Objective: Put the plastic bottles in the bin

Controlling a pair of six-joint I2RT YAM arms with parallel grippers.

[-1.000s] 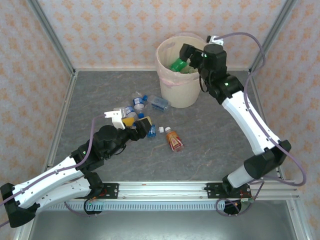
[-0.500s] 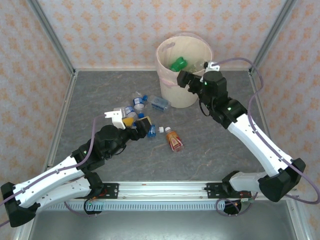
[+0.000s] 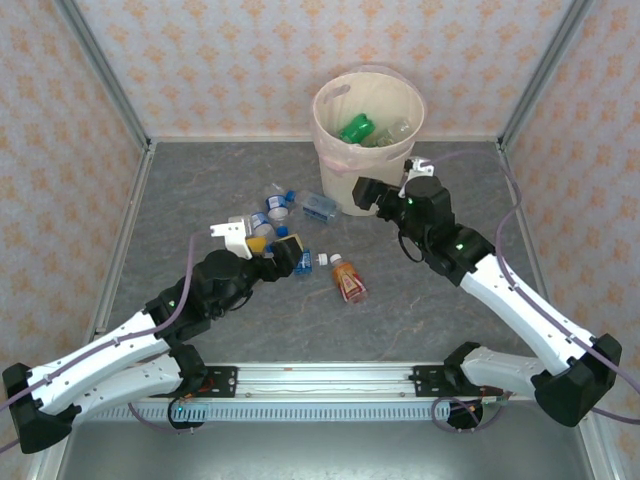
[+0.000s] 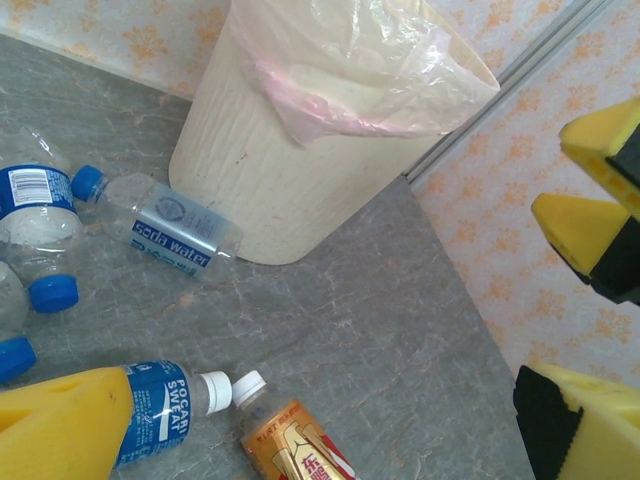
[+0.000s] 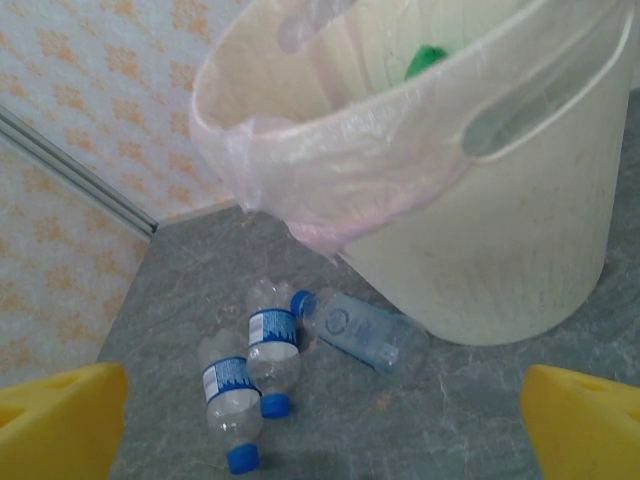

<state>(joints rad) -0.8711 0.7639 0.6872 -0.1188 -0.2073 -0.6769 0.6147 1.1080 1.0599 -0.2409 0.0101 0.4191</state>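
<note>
Green bottle (image 3: 356,128) lies in the bin (image 3: 372,175), top middle. My right gripper (image 3: 368,193) has come back out, just below it, wide open and empty. More bottles (image 3: 283,206) wait at middle left.

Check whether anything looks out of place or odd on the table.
Several plastic bottles lie on their sides, scattered on the table beside the bin rather than in it. The bin's pink liner sags unevenly over its rim. No spill shows.
</note>
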